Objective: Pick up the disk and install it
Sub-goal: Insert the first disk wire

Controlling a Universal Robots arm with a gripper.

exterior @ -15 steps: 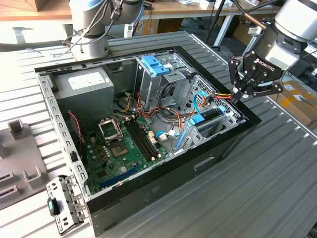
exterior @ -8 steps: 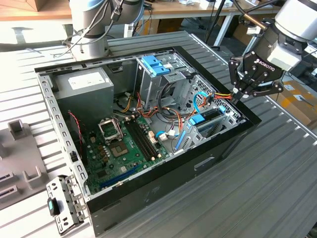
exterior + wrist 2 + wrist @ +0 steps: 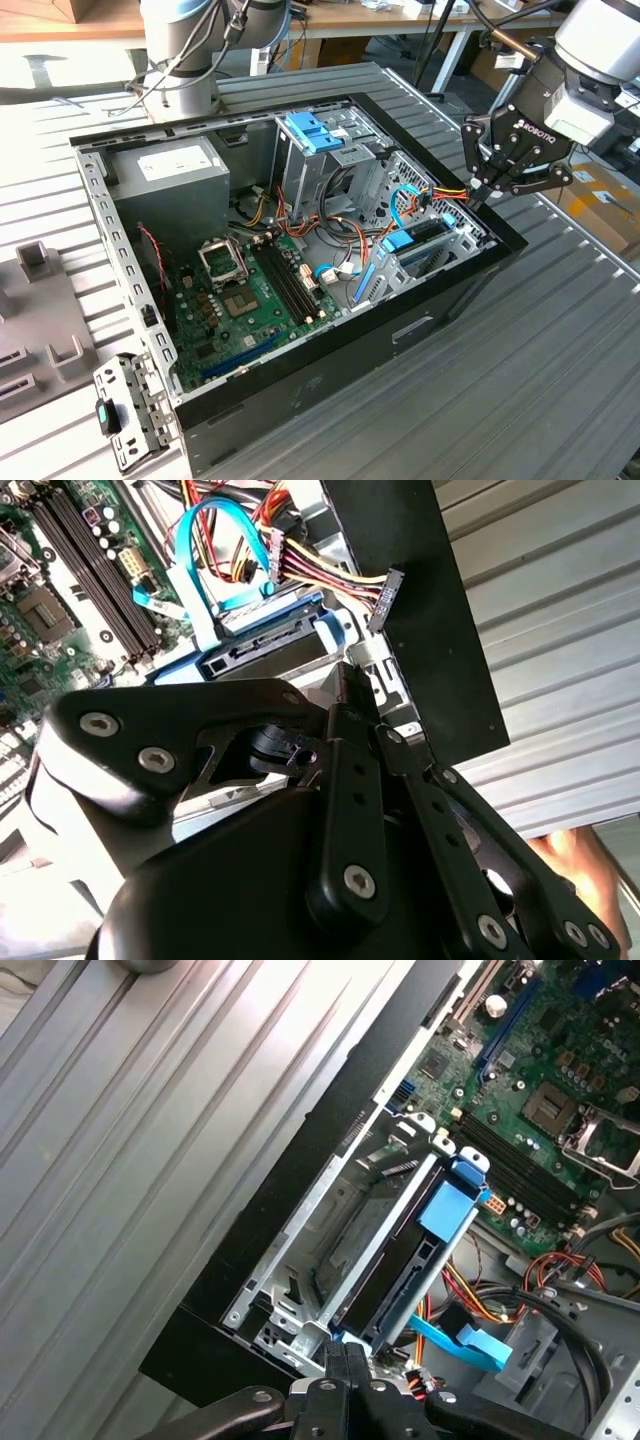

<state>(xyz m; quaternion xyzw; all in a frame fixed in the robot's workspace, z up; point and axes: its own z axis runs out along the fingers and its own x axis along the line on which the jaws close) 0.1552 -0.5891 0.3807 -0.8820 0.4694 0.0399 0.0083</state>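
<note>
The pincer (image 3: 345, 1352) is pinched shut, holding nothing, its tips at the end of the disk (image 3: 388, 1260). The disk sits in the metal cage (image 3: 290, 1260) by the case (image 3: 300, 385) edge. A crooked push could jam it or squash the wires (image 3: 330, 575).

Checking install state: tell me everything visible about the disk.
The disk stands on edge, seated in the metal drive bay. Its dark connector edge faces out, flanked by blue plastic rails with a blue tab at one end. The shut claw sits at its other end; contact can't be confirmed.
</note>
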